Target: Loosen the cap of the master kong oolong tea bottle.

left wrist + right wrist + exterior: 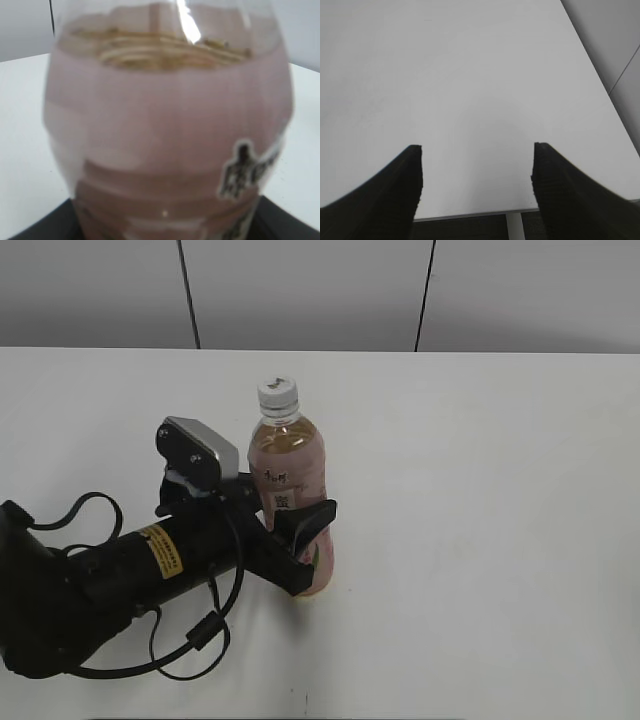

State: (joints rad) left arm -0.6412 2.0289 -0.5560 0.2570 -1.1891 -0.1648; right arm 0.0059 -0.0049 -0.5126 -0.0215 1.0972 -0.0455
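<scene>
One left gripper (305, 545) clamping upright bottle (287, 465)

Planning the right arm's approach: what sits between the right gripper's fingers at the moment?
Nothing: the right wrist view shows only bare white table between the right gripper's spread fingers.

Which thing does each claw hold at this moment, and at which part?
The left claw grips the oolong tea bottle at its lower body, on the label. The right claw is open over the table, holding nothing.

Left pincer (305, 550) clamped; right pincer (477, 175) agape
</scene>
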